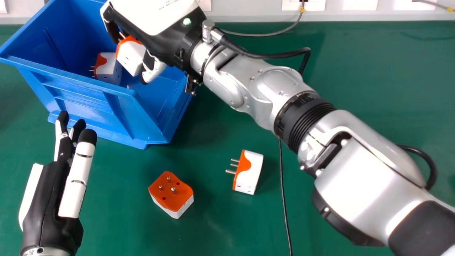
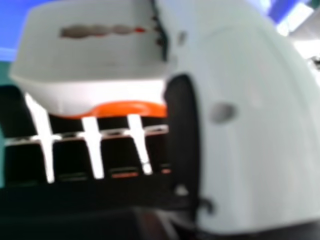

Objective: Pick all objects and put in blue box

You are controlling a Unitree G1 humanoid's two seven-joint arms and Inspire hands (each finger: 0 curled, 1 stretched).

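R hand (image 1: pixel 153 16) upper L, fingers pinching plug adapter (image 1: pixel 130 57) at blue box (image 1: pixel 81 85); L hand (image 1: pixel 49 199) lower L, fingers straight.

Our silver right arm (image 1: pixel 263 85) spans diagonally toward upper left—its right hand (image 1: pixel 156 21) closed, thumb and fingers pinching. Our left hand (image 1: pixel 48 199), lower left—fingers straight, pointing forward.

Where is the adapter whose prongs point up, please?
In the head view, that adapter lies left of centre on the table, between the left hand and another adapter.
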